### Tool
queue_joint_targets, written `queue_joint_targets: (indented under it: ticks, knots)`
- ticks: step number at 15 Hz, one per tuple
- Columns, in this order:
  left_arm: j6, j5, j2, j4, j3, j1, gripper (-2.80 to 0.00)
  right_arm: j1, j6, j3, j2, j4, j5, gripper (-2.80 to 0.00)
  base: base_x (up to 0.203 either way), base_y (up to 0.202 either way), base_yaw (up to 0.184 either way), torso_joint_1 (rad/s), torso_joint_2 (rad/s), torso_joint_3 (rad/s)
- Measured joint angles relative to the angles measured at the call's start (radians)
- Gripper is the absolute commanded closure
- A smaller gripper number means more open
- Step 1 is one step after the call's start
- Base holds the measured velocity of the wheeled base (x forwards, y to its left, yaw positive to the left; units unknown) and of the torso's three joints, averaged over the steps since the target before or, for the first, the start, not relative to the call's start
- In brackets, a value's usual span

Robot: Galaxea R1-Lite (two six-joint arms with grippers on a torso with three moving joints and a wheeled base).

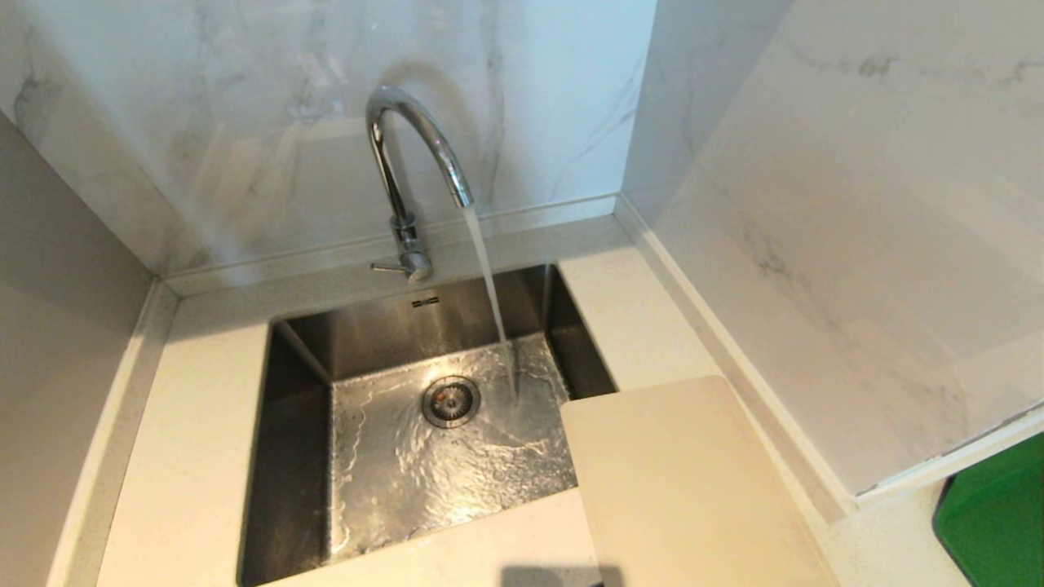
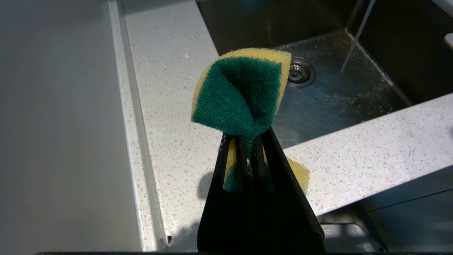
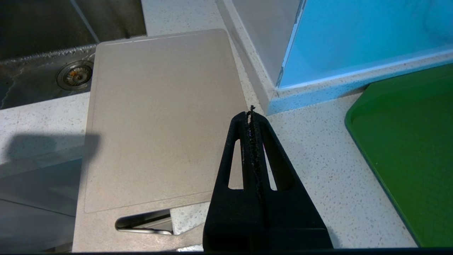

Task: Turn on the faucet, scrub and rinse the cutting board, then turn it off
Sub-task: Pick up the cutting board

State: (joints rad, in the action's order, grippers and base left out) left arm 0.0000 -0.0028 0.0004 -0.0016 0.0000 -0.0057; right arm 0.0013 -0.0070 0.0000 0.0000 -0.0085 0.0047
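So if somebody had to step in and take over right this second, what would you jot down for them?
Left hand: shut on the sponge, above the counter beside the sink.
Right hand: shut, empty, above the counter at the cutting board's edge.
Faucet: on, water running into the sink.
Cutting board: on the counter right of the sink, one corner over the basin, not under the stream.
Done: water on.
Left: scrub, rinse, turn water off.

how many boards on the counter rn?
1. The large cream-beige plastic cutting board lies right of the steel sink, one corner overhanging the basin. The green tray lies further right, past the wall corner. Other boards may sit outside view.
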Motion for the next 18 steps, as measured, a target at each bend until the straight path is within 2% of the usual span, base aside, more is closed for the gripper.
queue_joint_targets:
  ticks: [15, 18]
  knots:
    - [-0.001, 0.003, 0.000, 0.000, 0.000, 0.000, 0.00, 0.000, 0.000, 0.000, 0.000, 0.000, 0.000, 0.00, 0.000, 0.000, 0.000, 0.000, 0.00, 0.000]
    - [-0.001, 0.003, 0.000, 0.000, 0.000, 0.000, 0.00, 0.000, 0.000, 0.000, 0.000, 0.001, 0.000, 0.00, -0.139, 0.000, -0.012, 0.011, 0.00, 0.006]
